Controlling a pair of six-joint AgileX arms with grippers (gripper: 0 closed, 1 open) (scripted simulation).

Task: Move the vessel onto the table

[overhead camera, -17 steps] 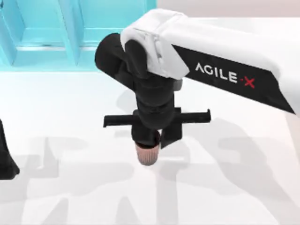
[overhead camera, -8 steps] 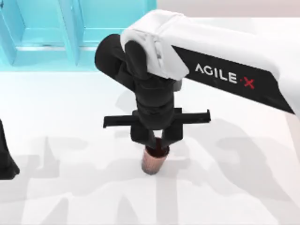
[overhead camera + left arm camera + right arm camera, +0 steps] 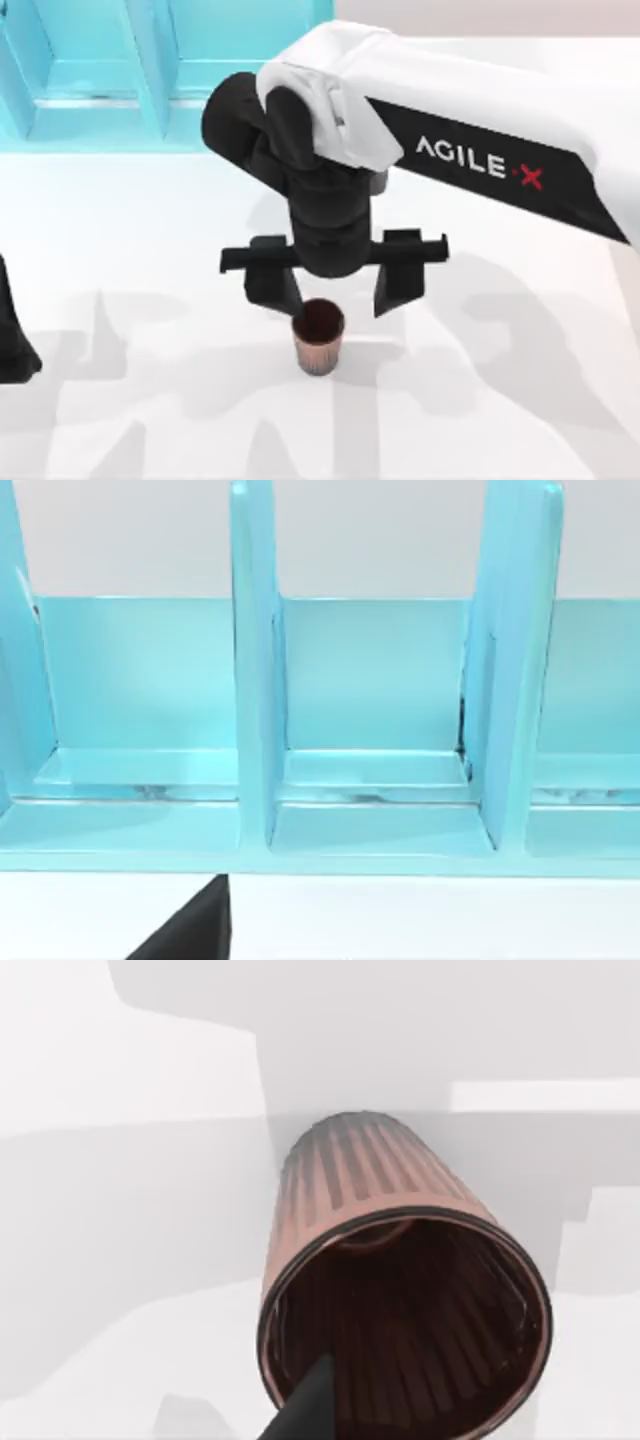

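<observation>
The table (image 3: 150, 260) bears the vessel (image 3: 319, 338) upright near its middle, mouth up and long axis vertical, well apart from the turquoise shelf unit (image 3: 120, 70). The right gripper (image 3: 335, 292) hangs just above it with jaws spread wide and gripping nothing. Judging by this, a straight rise should clear the rim; the left arm (image 3: 12, 330) sits parked at the table's left edge.

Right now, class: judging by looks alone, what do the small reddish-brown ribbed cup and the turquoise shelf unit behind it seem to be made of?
The small reddish-brown ribbed cup looks like moulded plastic or glazed clay: fine regular ribs, a dark interior and a soft sheen; the look leaves it open. The turquoise shelf unit looks like painted or lacquered board, smooth with glossy reflections on its floors. The open right gripper stands above the cup.
</observation>
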